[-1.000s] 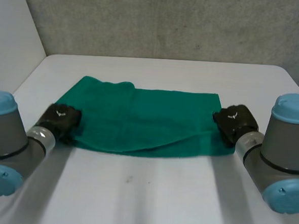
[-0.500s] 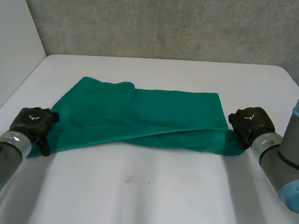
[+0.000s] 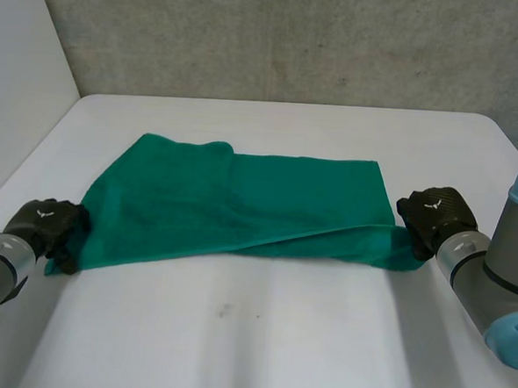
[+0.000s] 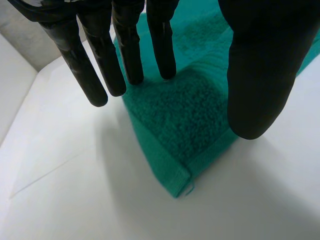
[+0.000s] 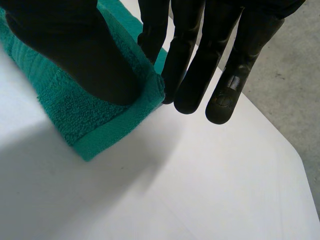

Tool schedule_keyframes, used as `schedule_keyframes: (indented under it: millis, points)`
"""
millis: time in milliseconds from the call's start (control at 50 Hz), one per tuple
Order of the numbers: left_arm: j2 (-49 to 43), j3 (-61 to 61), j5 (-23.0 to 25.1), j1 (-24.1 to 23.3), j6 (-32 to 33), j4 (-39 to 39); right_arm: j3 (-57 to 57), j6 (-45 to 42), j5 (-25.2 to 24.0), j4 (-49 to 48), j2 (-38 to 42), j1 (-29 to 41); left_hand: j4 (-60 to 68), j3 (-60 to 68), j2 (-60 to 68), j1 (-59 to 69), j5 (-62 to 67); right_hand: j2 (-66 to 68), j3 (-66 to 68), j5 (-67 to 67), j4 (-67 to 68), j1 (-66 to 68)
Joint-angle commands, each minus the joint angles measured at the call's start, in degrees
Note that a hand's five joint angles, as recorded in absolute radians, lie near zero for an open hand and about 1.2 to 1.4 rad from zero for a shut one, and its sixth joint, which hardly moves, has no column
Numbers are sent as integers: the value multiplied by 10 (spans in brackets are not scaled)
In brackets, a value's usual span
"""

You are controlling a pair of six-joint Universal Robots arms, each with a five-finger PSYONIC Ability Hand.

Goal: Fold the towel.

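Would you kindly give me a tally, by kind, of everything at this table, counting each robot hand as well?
green towel: 1
robot hand: 2, the left robot hand and the right robot hand
white table: 1
Total: 4

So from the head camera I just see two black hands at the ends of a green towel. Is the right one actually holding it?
Observer: Yes. Its wrist camera shows the right hand pinching a corner of the towel between thumb and straight fingers.
Visitor: And the corner at the other hand?
Observer: It lies flat on the table beneath the left hand, hem showing.
Visitor: Anything tatty?
Observer: A short loose thread sticks out at that corner's tip.
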Motion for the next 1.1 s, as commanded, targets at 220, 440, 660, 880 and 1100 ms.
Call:
schedule_keyframes:
  millis: [220, 440, 660, 880, 1100]
  points:
    - [-38, 34, 16, -1, -1, 8, 4, 0, -4, 0, 2, -1, 160, 163, 162, 163, 164, 128, 121, 126, 117, 242]
    - [-26, 38, 11, -6, 0, 24, -1, -3, -7, -2, 0, -2, 492, 494, 494, 495, 496, 128, 121, 126, 117, 242]
    - [155, -13, 16, -7, 16, -166, 10, -215, -2, 261, -86, -23, 492, 494, 494, 495, 496, 128, 121, 126, 117, 242]
    - [223, -70, 19, -8, 131, -270, 86, -301, -7, 337, -166, -53, 492, 494, 494, 495, 496, 128, 121, 126, 117, 242]
    - [79, 22, 18, -41, 128, -208, 19, -266, -18, 229, -67, -45, 492, 494, 494, 495, 496, 128, 121, 126, 117, 242]
